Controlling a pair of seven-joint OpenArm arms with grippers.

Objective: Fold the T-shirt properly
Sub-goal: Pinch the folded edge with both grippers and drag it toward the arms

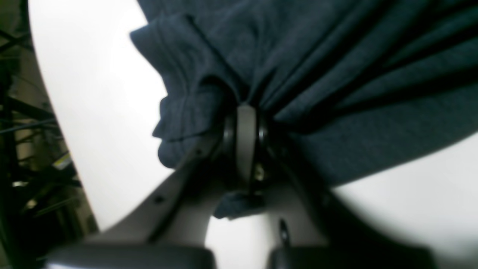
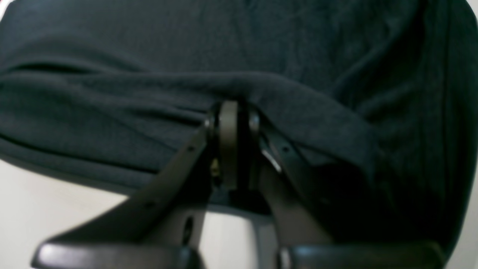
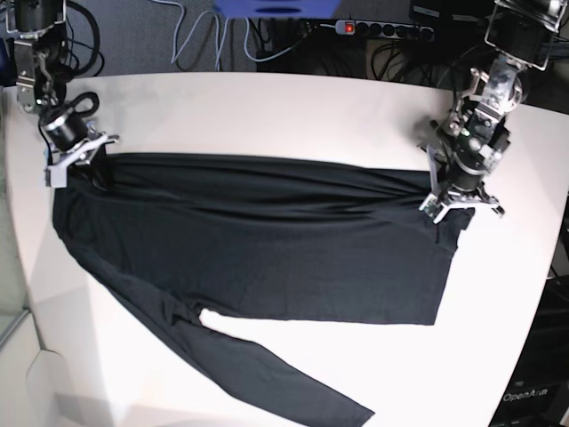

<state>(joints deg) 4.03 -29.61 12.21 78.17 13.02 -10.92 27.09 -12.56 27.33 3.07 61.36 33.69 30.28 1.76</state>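
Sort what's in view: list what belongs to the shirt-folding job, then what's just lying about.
Part of the job:
- T-shirt, spread on the white table
- left gripper, shut on the shirt's edge
- right gripper, shut on the opposite edge

Lying about:
- power strip beyond the table
- loose cables beside it

Plain black T-shirt [image 3: 258,240] lies on a white table [image 3: 267,116].

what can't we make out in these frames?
- Base view: fingertips of left gripper and right gripper too small; T-shirt layers merge into black; neck tag not visible.
- Both wrist views: blurred; bunched fabric hides the fingertips.
- Base view: table cut by frame edges.
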